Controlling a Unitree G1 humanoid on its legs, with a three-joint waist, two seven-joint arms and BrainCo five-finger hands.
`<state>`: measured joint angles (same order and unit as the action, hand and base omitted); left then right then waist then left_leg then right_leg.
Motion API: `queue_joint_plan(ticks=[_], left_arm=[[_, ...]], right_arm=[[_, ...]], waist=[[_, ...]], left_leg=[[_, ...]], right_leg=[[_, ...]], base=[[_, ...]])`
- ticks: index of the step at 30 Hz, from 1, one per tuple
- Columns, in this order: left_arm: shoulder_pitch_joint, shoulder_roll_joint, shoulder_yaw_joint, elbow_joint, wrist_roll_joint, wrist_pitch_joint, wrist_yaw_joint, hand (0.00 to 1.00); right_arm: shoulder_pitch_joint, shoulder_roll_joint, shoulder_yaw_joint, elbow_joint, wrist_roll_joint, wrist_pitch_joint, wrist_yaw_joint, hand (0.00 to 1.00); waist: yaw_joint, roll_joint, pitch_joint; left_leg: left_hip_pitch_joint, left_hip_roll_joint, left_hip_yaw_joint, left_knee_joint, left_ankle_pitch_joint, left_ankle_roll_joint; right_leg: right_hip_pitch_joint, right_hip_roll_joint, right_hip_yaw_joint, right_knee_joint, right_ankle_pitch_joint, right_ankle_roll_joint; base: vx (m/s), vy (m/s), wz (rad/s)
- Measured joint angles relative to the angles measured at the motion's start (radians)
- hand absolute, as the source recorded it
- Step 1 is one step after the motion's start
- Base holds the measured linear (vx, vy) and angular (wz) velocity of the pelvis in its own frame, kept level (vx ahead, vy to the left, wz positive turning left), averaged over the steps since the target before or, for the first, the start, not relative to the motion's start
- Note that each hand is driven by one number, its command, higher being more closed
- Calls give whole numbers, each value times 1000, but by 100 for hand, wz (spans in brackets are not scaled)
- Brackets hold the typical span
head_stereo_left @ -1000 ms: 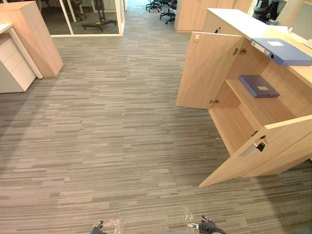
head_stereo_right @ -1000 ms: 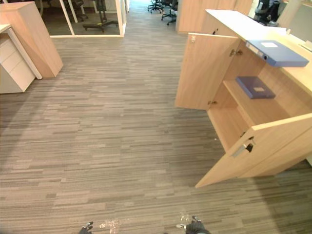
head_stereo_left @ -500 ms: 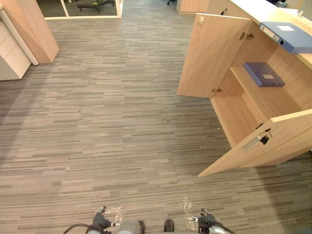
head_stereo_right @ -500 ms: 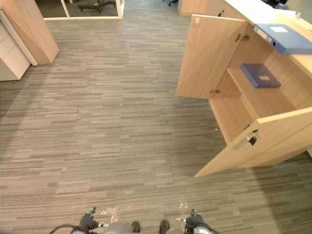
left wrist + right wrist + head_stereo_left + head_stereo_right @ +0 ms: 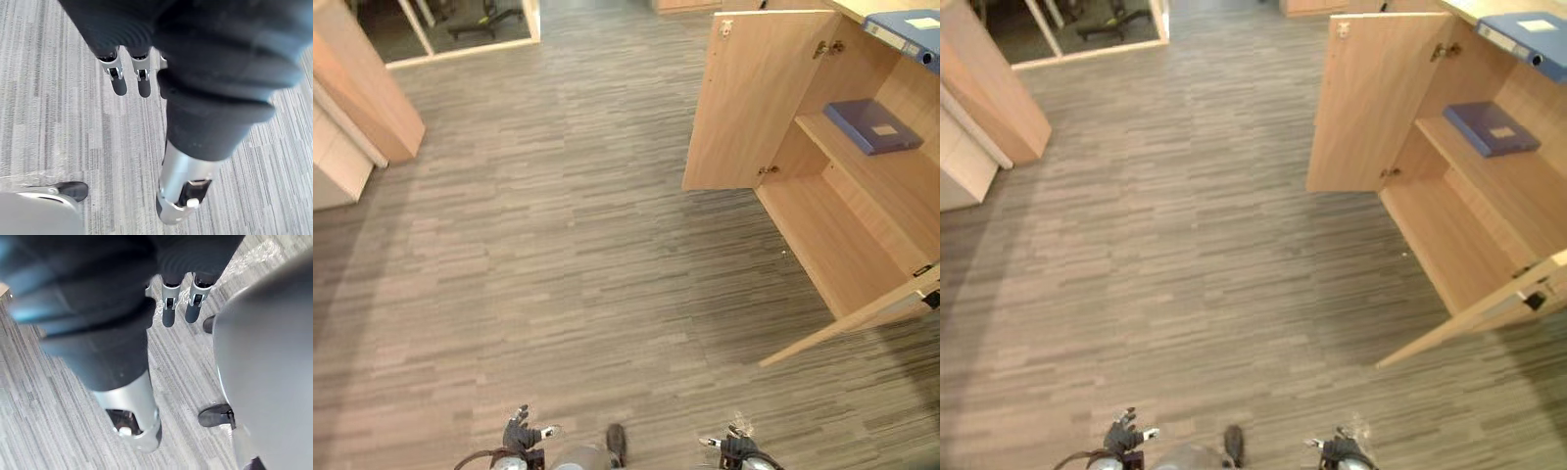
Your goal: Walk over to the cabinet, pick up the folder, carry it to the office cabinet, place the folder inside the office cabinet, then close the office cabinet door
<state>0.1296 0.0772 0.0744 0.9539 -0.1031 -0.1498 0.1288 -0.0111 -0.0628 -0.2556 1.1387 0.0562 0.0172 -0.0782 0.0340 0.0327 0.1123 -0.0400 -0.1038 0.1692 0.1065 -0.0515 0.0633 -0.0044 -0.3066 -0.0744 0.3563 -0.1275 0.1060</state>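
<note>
Evidently the view had shifted as the robot walked: the open cabinet (image 5: 822,235) loomed nearer. One folder (image 5: 874,124) lay on its shelf (image 5: 871,181), a binder (image 5: 911,34) on top. Left robot hand (image 5: 521,431) and right robot hand (image 5: 736,450) hung loosely spread, empty; pick-up still ahead.

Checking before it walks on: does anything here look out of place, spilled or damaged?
Nothing spilled or damaged. The office cabinet stands with both doors wide open; the near door juts out over the carpet. One blue folder lies flat on its shelf, a second folder on top.
</note>
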Motion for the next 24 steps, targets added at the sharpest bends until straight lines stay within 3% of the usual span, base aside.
queue_joint_plan(ticks=[3, 4, 5, 7, 10, 13, 14, 15, 17, 19, 20, 22, 23, 24], left_arm=[[0, -4, -19, 17, 7, 1, -3, 0], [0, -10, -23, 19, 17, 1, -6, 0], [-1, -10, -26, 19, 18, 1, -7, 0], [-16, -9, -40, 25, 26, 2, -13, 0], [-31, -4, -44, 38, 33, 4, -23, 0], [-38, -1, -38, 41, 38, 5, -27, 0], [-40, -1, -30, 42, 43, 6, -28, 0], [-42, -15, -10, 43, 48, 7, -28, 0], [-39, -25, 19, 52, 70, 7, -30, 0], [-44, -26, 48, 65, 71, 9, -30, 0], [-46, -31, 59, 65, 70, 12, -30, 0], [-41, -41, 110, 62, 42, 12, -29, 0], [-24, -51, 168, 44, -12, 10, -22, 0], [-14, -53, 209, 28, -62, 9, -12, 0]], right_arm=[[-1, -2, -22, -25, -1, -4, -4, 0], [-12, 1, -36, -25, 1, -1, -4, 0], [-18, 4, -36, -26, 2, -1, -4, 0], [-43, 13, -35, -27, 4, -2, -3, 0], [-61, 19, -36, -28, 23, -5, -3, 0], [-71, 31, -36, -26, 42, -6, -4, 0], [-67, 34, -38, -26, 42, -7, -4, 0], [-63, 24, -44, -26, 42, -7, -4, 0], [-65, 27, -66, -32, 42, -10, -4, 0], [-57, 38, -78, -33, 42, -14, -4, 0], [-36, 42, -84, -32, 42, -15, -4, 0], [-9, 44, -102, -26, 46, -16, -4, 0], [0, 44, -100, -23, 46, -16, -4, 0], [1, 44, -98, -9, 46, -17, -4, 0]], waist=[[-21, -7, -6], [-30, -5, -3], [-30, -4, -2], [-36, 2, 23], [-41, 6, 45], [-41, -21, 57], [-46, -37, 62], [-45, -26, 64], [-51, 0, 55], [-55, -8, 57], [-58, -16, 54], [-63, -19, 54], [-60, -18, 53], [-50, -19, 51]], left_leg=[[101, -28, 9, -26, -14, 27], [166, -26, -13, -38, -15, 25], [179, -20, -16, -38, -17, 22], [225, 11, -26, -36, -22, 14], [250, 64, -25, -47, -56, -8], [283, 70, -17, -93, -90, -32], [303, 64, -21, -104, -111, -46], [324, 85, -19, -106, -131, -66], [320, 142, 0, -96, -159, -96], [300, 183, 8, -15, -183, -127], [262, 208, 8, 106, -193, -141], [156, 260, 6, 413, -185, -158], [68, 304, 5, 668, -159, -187], [0, 342, 15, 866, -157, -191]], right_leg=[[-91, -74, -97, 347, -26, -52], [-107, -86, -212, 457, -56, -65], [-115, -75, -237, 457, -67, -58], [-125, -20, -336, 389, -100, -59], [-199, 84, -420, 184, -86, -68], [-239, 125, -483, -13, 17, -107], [-241, 131, -479, -54, 104, -173], [-241, 150, -481, -44, 126, -201], [-237, 211, -494, -52, 79, -208], [-216, 253, -503, -55, 33, -218], [-181, 271, -510, -82, 16, -222], [-92, 322, -500, -171, 22, -216], [-34, 372, -475, -234, 33, -230], [12, 414, -438, -278, 37, -236]], base=[[344, 227, -13], [339, 120, 8], [327, 81, 4], [256, -33, 2], [199, -123, 3], [164, -170, 5], [229, -218, 7], [258, -227, -1], [346, -286, -20], [359, -333, -5], [270, -287, 14], [365, -374, -5], [426, -340, -64], [383, -238, -82]])
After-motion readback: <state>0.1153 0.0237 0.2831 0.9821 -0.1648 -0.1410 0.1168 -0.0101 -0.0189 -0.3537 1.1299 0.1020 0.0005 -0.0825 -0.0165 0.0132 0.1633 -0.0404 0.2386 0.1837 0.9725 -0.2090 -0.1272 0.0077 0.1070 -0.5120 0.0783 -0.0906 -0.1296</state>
